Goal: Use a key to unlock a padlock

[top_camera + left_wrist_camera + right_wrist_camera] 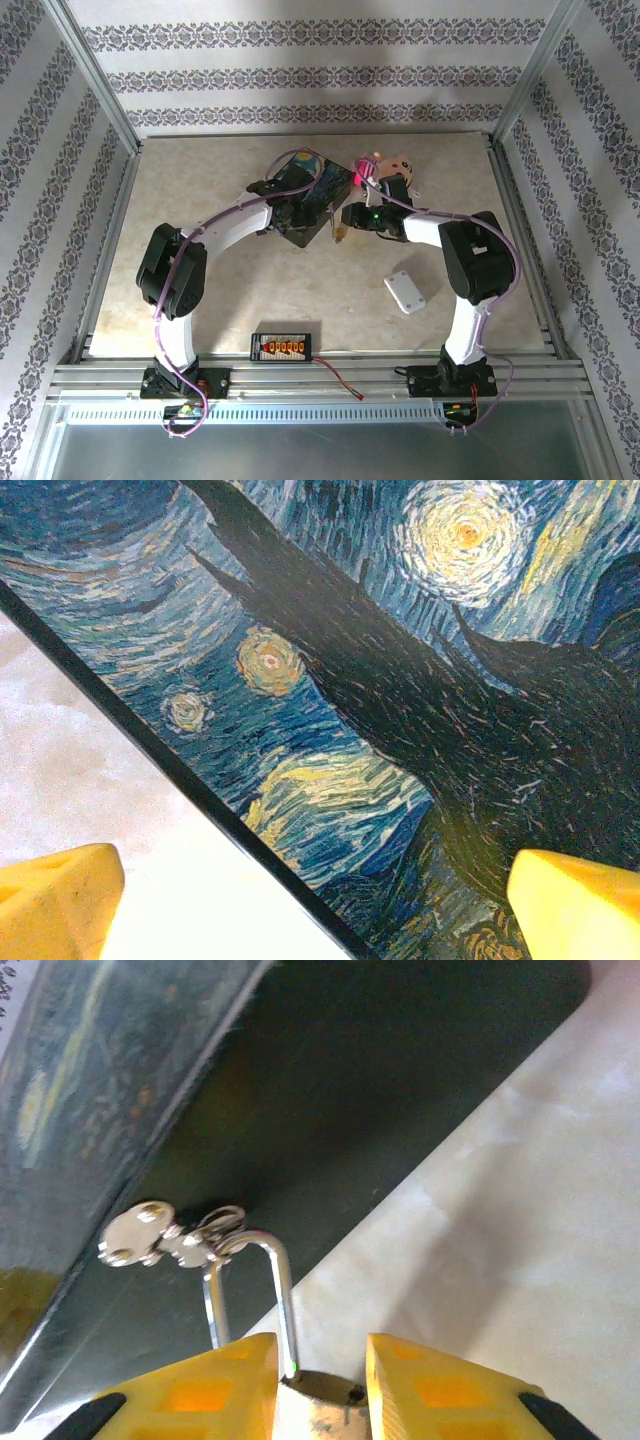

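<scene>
Right wrist view gives me the clearest look: the right gripper [320,1352] is clamped on the padlock [320,1415], one yellow finger pressed to each side of its small brass body. The shackle [283,1290] rises from between the fingers in a thin silver arch. One leg enters the body. The other drops behind the left-hand finger, so I cannot tell whether the lock is latched. The top of the shackle passes through the box's hasp, whose round silvery plate lies against the dark side of the box [380,1080]. The hasp sits up at the shackle and well clear of the body. The padlock is just beside the foot of that box, over the pale marbled table [520,1210].

On the left wrist view, the left gripper [320,910] has its fingers spread wide, with nothing between them. It hangs over the box's painted lid, a swirling blue night sky, whose black edge runs diagonally with bare table beyond.

From the top camera I see both arms reaching in to the box at mid-table. A pink plush doll [385,165] lies just behind the right wrist. A white block [405,292], a black connector board [283,347] and a red-black wire [340,378] lie nearer the bases.
</scene>
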